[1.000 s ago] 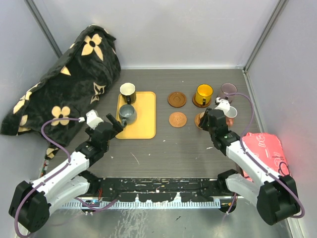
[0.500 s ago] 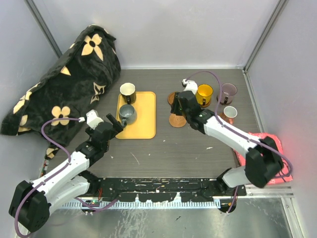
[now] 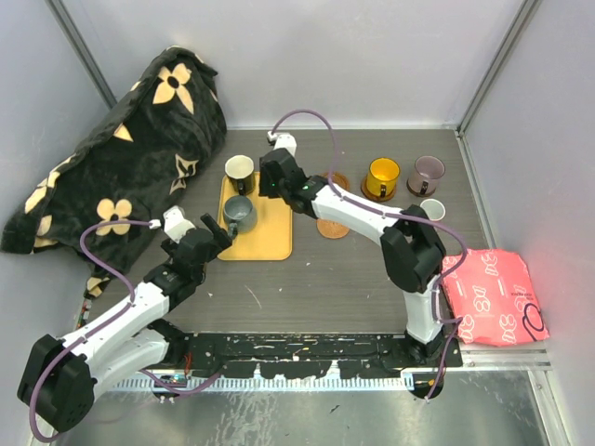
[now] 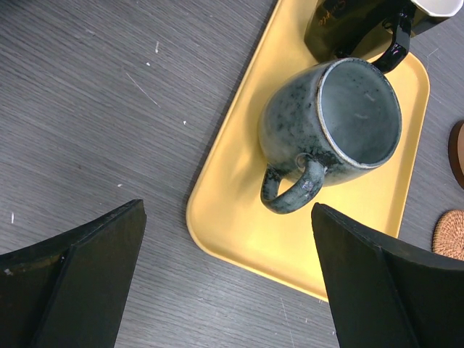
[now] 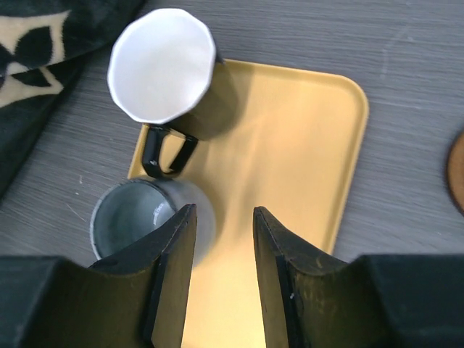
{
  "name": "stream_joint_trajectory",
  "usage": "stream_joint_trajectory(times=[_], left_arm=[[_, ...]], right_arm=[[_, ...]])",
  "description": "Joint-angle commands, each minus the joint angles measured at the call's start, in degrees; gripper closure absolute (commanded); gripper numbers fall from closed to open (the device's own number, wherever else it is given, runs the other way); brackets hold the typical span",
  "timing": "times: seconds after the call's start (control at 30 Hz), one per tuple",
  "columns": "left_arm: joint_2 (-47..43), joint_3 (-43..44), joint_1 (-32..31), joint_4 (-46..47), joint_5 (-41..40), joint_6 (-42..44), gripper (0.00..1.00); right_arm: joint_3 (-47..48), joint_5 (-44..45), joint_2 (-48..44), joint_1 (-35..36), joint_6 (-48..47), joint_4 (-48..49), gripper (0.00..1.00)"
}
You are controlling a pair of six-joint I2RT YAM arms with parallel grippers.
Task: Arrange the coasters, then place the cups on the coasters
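No lettering can be read anywhere. The red packet (image 3: pixel 488 295), well right of the yellow tray (image 3: pixel 271 237), carries white printing too small to make out, and the black blanket (image 3: pixel 130 149) left of the tray shows only cream flower motifs. On the tray's far left corner stands the black cup (image 3: pixel 239 170), with the grey cup (image 3: pixel 238 214) just nearer. The right gripper (image 5: pixel 223 209) hangs over the tray beside both cups, its jaws slightly apart and empty. The left gripper (image 4: pixel 226 206) sits off the tray's near left corner, jaws spread wide and empty. Right of the tray, the right arm (image 3: pixel 358 212) covers parts of two coasters (image 3: pixel 333 229). The yellow cup (image 3: pixel 382 175) sits on another, with the purple-grey cup (image 3: pixel 429 170) beyond it. The white cup (image 3: pixel 433 210) is half hidden behind the arm.
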Motion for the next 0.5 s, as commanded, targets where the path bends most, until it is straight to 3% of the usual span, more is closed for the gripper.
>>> stream_joint_trajectory(times=[0.0,0.47], left_arm=[[-0.44,1.04,0.27,1.34,-0.87,-0.57,0.02],[0.24,1.28,0.22,1.39,-0.91,-0.66,0.02]], right_arm=[[8.49,-1.47,3.97,0.88,-0.93,0.03,0.57],[19.22,-4.33,14.75,2.73,-1.52,0.56,0.57]])
